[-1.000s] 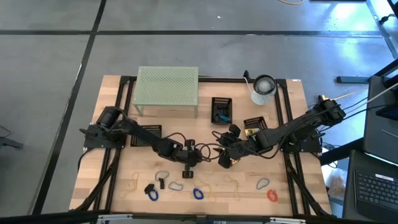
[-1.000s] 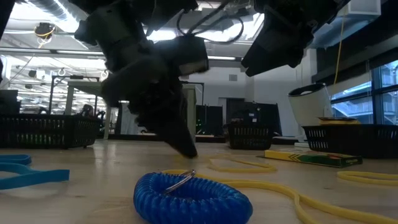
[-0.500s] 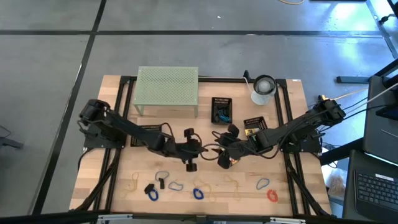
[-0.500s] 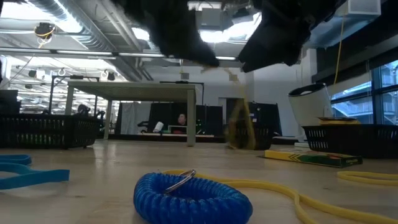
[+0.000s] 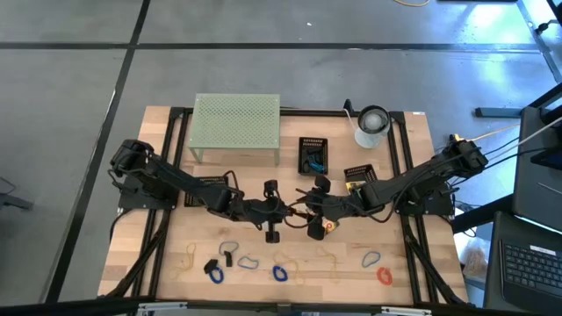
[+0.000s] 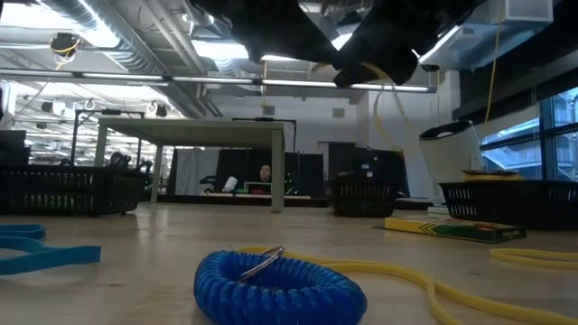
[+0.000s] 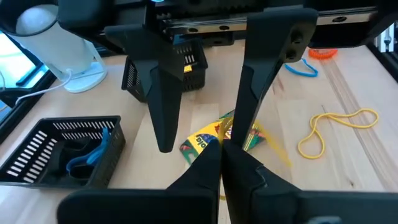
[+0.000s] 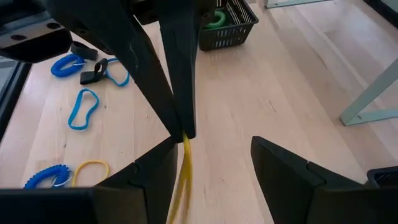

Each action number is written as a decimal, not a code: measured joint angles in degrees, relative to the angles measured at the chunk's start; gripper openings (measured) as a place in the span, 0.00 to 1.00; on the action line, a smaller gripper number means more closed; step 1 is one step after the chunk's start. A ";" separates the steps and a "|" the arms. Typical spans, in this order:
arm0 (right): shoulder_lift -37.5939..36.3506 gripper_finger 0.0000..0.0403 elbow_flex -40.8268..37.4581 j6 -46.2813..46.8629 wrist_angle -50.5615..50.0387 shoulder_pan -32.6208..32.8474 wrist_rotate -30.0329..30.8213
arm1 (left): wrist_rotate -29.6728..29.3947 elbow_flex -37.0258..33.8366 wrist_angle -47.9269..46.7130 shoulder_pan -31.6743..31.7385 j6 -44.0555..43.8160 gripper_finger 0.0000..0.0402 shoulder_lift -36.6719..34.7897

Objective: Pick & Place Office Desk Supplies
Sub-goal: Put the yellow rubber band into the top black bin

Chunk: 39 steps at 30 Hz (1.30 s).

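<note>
1. While we hold the left claw (image 8: 185, 129) pinched shut on a yellow band (image 8: 182, 171), the band hangs from its tips, clear of the table, at the centre of the high view.
2. Our right claw (image 7: 199, 142) meets it there with jaws wide, one finger on each side of the left tips. It grips nothing yet. We judge this to be a hand-over in mid-air.
3. The first risk is a miss. The band is thin and limp, so if the right jaws close above or beside it, they would clamp our left fingers instead.
4. The second risk is timing. If the left claw lets go before the right has a real grip, the band drops onto the crayon box (image 7: 214, 135) right under the claws.
5. The third risk is a snag. The hanging loop could catch on a right finger and get stretched or flung as the arms part.
6. Further out, a black basket (image 5: 313, 154) sits above centre in the high view, already holding some items.
7. Along the lower edge of that view lie the remaining supplies: a blue coil (image 5: 279, 273), a red coil (image 5: 384, 275) at lower right, and more loose bands (image 7: 336, 127). A dropped band among these would be hard to tell apart.
</note>
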 joint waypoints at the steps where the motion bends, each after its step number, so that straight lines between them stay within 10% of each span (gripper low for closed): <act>1: 0.00 0.51 0.00 -0.13 0.00 -0.13 -0.11 | -0.05 0.00 0.00 -0.02 0.00 0.01 0.00; 20: 0.00 0.48 0.00 3.03 0.13 -0.54 -2.94 | -3.45 0.11 6.29 -0.43 4.57 0.01 0.00; 39: 0.00 0.02 0.02 4.26 -0.33 -0.92 -5.93 | -10.75 0.10 6.14 -3.12 4.46 0.02 -0.04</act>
